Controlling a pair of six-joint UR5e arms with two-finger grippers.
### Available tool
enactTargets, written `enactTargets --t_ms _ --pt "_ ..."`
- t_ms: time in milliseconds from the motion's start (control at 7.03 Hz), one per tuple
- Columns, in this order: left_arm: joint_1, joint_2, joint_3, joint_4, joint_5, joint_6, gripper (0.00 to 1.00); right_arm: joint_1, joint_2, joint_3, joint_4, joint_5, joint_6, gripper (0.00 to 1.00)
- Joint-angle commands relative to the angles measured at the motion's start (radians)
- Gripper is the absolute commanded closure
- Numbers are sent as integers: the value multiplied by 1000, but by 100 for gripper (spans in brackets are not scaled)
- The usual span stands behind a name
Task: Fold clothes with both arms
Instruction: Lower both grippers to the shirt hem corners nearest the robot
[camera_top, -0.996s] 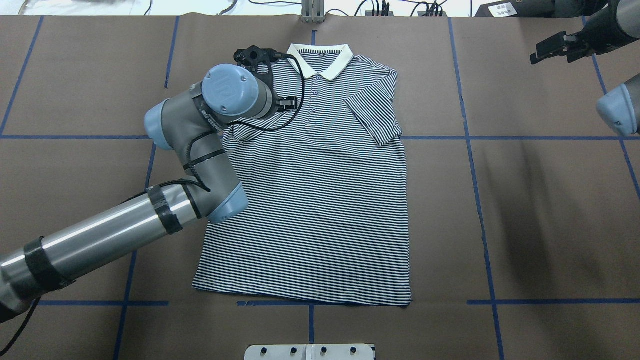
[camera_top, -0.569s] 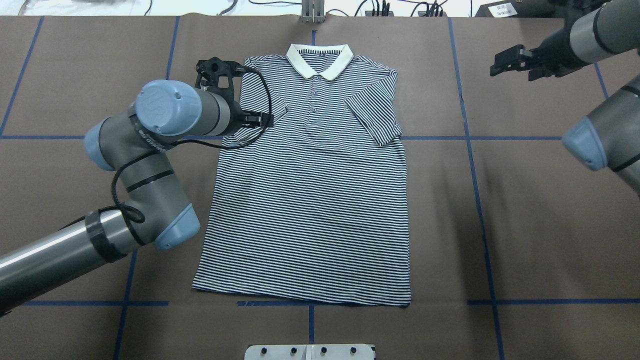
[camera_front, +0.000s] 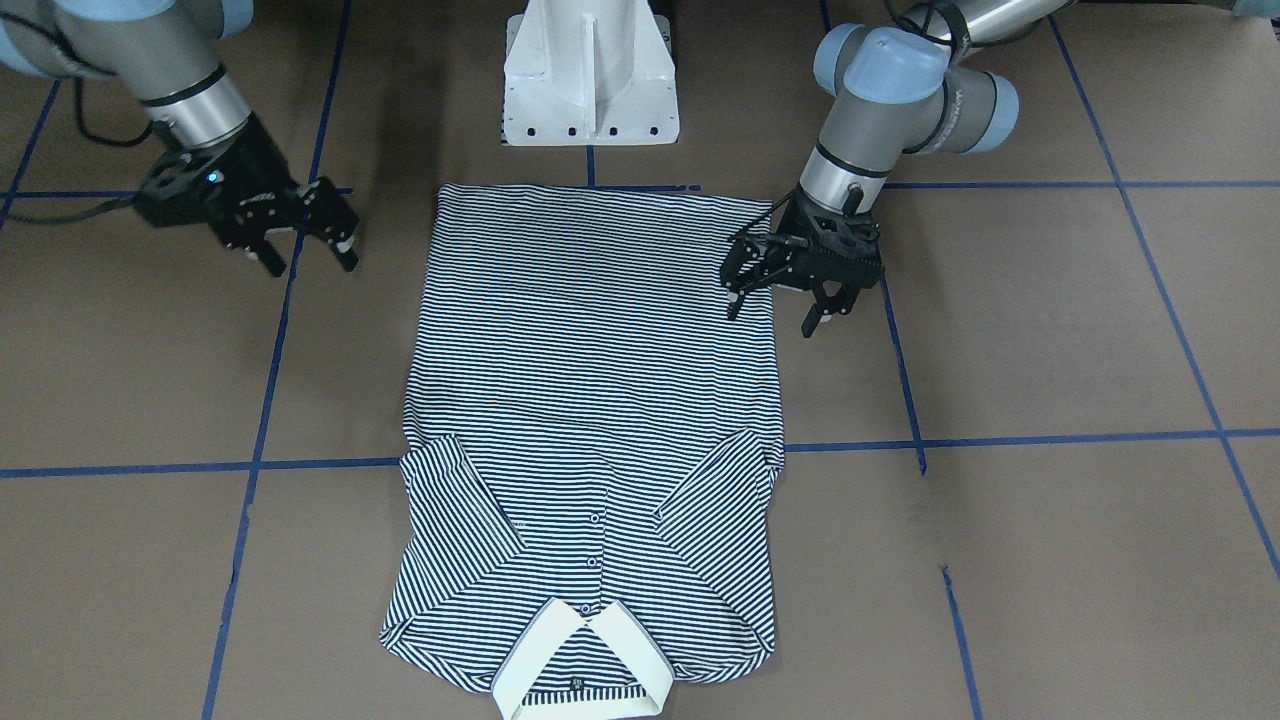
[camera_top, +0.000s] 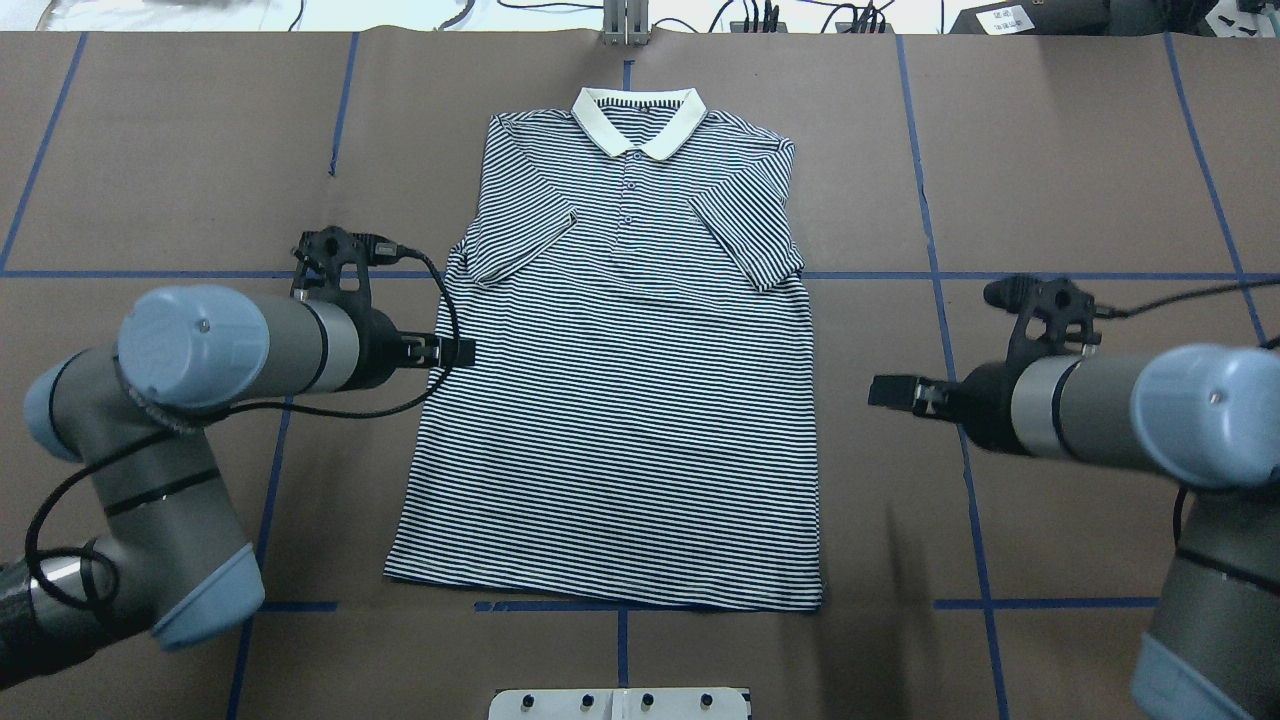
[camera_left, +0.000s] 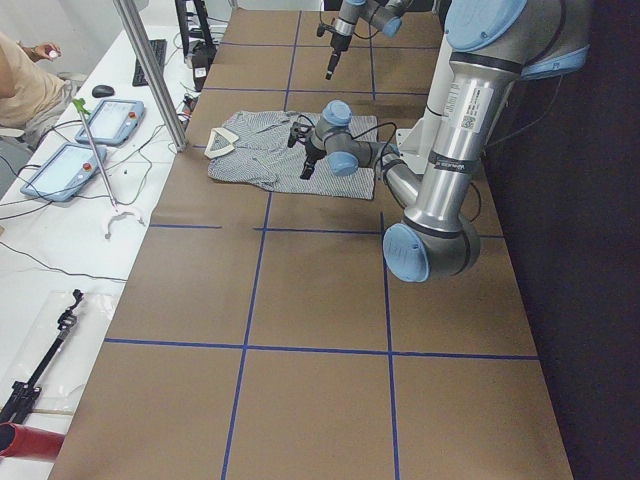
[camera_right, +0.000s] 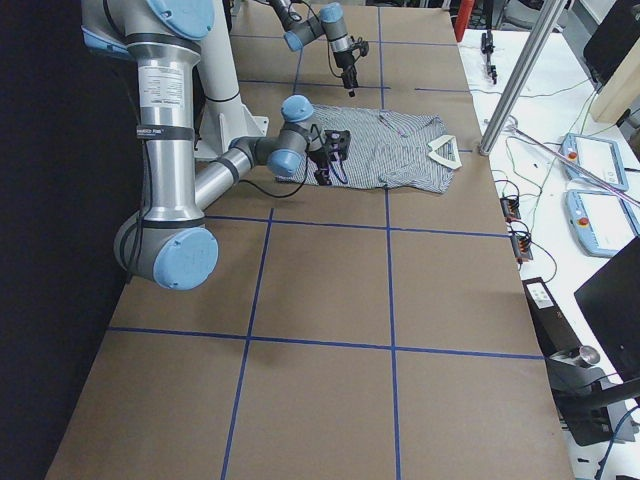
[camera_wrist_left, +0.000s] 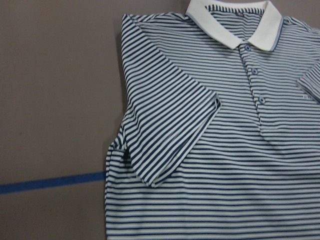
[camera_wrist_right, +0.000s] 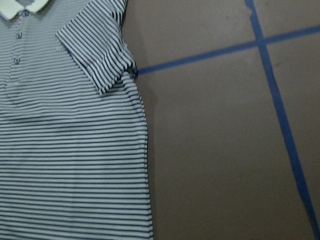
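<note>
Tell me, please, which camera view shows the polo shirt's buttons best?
The left wrist-mounted view: the buttons appear large and sharp below the collar. The overhead and front-facing views show them as tiny dots, the right wrist-mounted view catches them only near its edge, and the side views are too distant.

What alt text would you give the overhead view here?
A striped polo shirt lies flat on a brown table, sleeves folded in. The left claw hangs at one side edge, the right claw clear of the other; both empty.
</note>
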Motion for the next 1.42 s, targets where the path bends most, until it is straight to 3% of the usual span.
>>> enactTargets --t_ms 0,142,285,996,1138,1280 --pt "159 103 -94 -1 74 -195 18 -232 11 101 -165 -191 226 21" --pt "224 143 -118 0 109 -267 34 -249 108 97 -309 -210 267 23" --pt "263 176 -122 2 135 -277 35 -253 149 97 -356 -216 269 22" --pt "316 223 -128 25 143 -279 35 -282 148 94 -361 -259 269 17" --pt "320 220 -129 25 143 -279 40 -282 145 92 -363 -264 267 17" --pt "320 218 -129 25 143 -277 52 -282 145 92 -361 -264 267 17"
